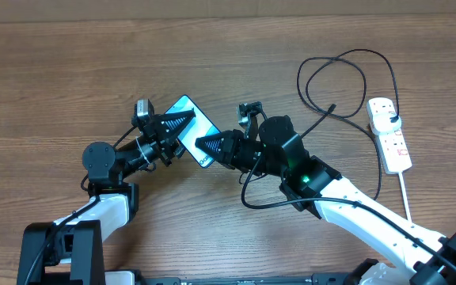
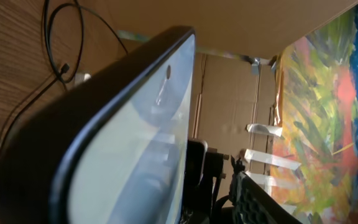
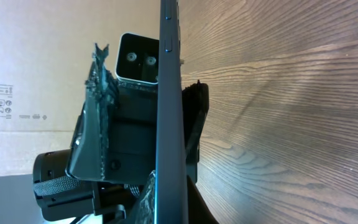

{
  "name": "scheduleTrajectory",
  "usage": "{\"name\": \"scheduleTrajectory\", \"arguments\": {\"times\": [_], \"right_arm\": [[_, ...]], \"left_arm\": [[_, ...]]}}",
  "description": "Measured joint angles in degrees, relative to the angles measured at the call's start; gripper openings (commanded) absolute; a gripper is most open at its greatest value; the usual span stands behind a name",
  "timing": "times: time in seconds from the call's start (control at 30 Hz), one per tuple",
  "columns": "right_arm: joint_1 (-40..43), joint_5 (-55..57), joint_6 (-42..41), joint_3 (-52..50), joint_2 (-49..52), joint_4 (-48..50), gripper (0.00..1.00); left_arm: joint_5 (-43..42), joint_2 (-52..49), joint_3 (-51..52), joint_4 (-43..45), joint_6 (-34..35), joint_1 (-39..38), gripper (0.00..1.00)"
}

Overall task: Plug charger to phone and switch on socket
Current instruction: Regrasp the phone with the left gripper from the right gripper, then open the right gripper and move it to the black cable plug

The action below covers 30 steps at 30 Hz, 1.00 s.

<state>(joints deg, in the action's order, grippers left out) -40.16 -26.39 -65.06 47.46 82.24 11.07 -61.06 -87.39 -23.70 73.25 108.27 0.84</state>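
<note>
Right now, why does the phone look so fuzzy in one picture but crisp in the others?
Left wrist view: the phone sits too near the lens, so it blurs, its screen mirroring pale shapes. Right wrist view: edge-on and sharp, a bright band of light across the table. Overhead view: even light, soft shadows, all in focus.

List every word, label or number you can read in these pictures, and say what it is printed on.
Phone screen: a few dark letters at its lower edge, too small to read.
Socket: red marks by its switches, too small to read.
Cardboard box: black printed label, too blurred to read.
Nothing reads clearly enough to quote.
</note>
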Motion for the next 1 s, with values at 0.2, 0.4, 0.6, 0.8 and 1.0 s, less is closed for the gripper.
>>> {"name": "scheduleTrajectory", "arguments": {"times": [0.2,0.4,0.6,0.8,1.0], "right_arm": [[-0.02,0.79,-2.95,0.0,0.0,1.2,0.04],[-0.07,1.31,-7.06,0.17,-0.04,1.97,0.04],[-0.07,1.31,-11.52,0.26,-0.22,2.29,0.23],[-0.04,0.74,-12.94,0.33,-0.22,-2.19,0.55],[-0.02,0.68,-9.99,0.92,-0.33,-10.82,0.82]], "left_arm": [[1.29,0.0,0.0,-0.02,-0.04,-0.42,0.27],[2.19,0.0,0.0,-0.5,-0.31,-0.48,0.06],[2.62,-0.02,0.0,-0.61,-0.28,-0.68,0.04],[3.65,-0.02,0.0,-0.42,-0.46,-0.83,0.04],[3.98,-0.02,0.04,-7.96,-5.84,-0.85,0.04]]}}
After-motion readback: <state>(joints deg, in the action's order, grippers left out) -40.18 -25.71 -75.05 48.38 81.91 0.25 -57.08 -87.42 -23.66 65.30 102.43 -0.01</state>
